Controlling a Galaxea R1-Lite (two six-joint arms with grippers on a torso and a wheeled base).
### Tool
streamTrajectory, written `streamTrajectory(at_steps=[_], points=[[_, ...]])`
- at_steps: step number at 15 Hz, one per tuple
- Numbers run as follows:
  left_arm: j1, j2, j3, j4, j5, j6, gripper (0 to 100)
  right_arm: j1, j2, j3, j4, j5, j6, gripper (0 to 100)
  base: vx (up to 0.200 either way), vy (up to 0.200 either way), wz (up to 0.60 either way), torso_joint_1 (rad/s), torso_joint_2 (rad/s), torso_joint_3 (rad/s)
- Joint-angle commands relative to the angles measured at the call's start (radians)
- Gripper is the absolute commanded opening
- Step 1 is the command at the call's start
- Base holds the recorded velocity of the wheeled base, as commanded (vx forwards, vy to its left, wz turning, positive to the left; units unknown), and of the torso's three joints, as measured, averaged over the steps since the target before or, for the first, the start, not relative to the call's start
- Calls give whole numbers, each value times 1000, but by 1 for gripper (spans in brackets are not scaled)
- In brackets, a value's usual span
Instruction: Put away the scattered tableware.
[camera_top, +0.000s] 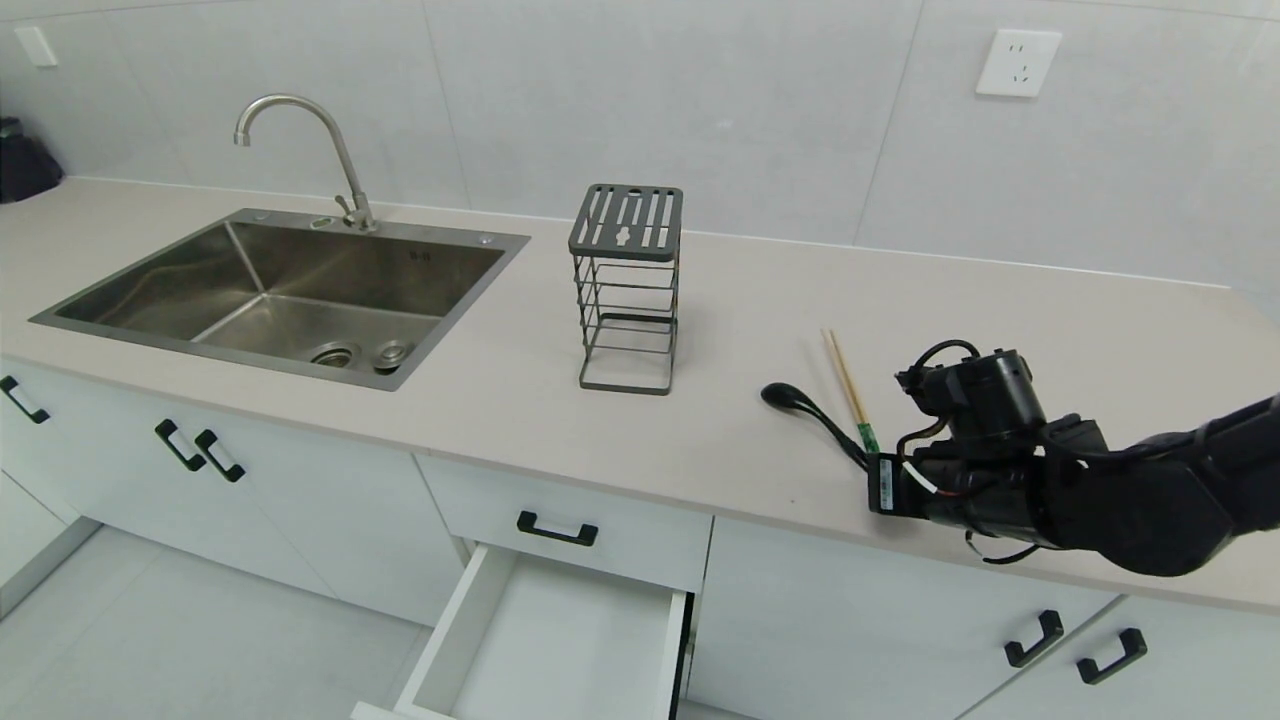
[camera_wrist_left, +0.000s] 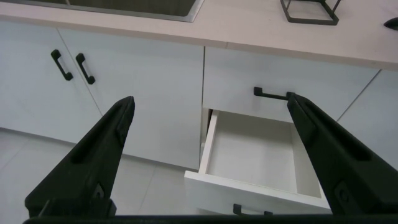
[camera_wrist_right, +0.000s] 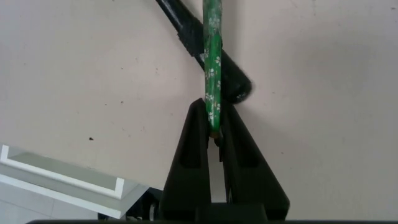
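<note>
Chopsticks (camera_wrist_right: 212, 56) end clamped in right tool (camera_wrist_right: 214, 112), crossing spoon (camera_wrist_right: 232, 78) handle.

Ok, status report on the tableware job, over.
Right end effector shut on chopsticks, green end. Left end effector open, facing open drawer. Black spoon handle crosses under chopsticks.

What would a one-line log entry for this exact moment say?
right end effector: shut on green-tipped wooden chopsticks, on beige counter | black spoon: crossed under chopsticks | left end effector: open, facing open white drawer
</note>
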Motion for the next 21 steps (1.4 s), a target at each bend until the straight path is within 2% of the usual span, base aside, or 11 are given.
streamTrajectory(at_steps=[1, 6, 12, 17, 21], points=[[0, 2, 0, 0, 0, 0, 100, 25, -93, 15, -11, 2, -1, 0, 0, 0, 0, 0, 0, 0], [0, 2, 0, 0, 0, 0, 100, 115, -267, 90, -9, -12, -2, 0, 0, 0, 0, 0, 0, 0], [1, 2, 0, 0, 0, 0, 100, 150, -412, 199, -9, -11, -22, 0, 0, 0, 0, 0, 0, 0], [0, 2, 0, 0, 0, 0, 100, 189, -428, 224, -14, -11, -25, 0, 0, 0, 0, 0, 0, 0], [0, 2, 0, 0, 0, 0, 100, 204, -432, 222, -15, -5, -111, 0, 0, 0, 0, 0, 0, 0]])
